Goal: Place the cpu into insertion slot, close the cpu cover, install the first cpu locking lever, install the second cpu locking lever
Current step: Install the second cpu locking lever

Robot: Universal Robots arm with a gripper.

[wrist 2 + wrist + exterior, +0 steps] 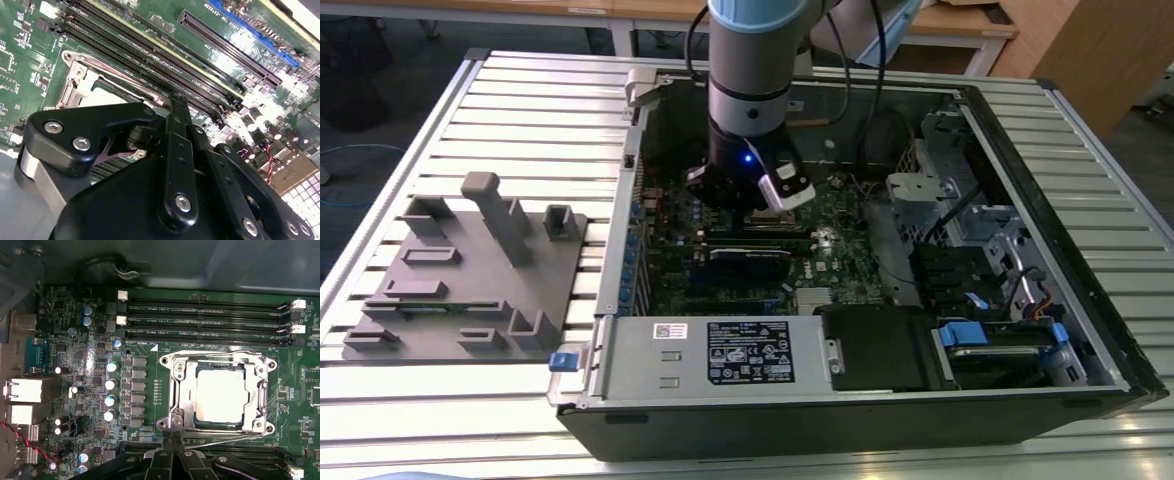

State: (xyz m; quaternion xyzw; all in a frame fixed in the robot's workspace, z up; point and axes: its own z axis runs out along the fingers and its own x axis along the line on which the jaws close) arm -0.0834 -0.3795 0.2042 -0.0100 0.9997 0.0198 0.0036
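Your dull silver-grey square cpu (pixel 221 393) already sits in the silver-rimmed insertion slot (pixel 172 385) near the middle of the green motherboard (pixel 90 365), with the thin silvery cpu cover (pixel 261 390) folded down around it. Your black gripper (pixel 173 437) has its jaws together at the wire locking lever (pixel 220 442) by the socket's corner, so I judge the lever step is in hand; it calls for a steady push under the hook.

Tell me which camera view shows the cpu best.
The first wrist view: the cpu lies whole and unobstructed inside the cpu cover. In the second wrist view the hand hides most of it. In the exterior view the arm blocks it.
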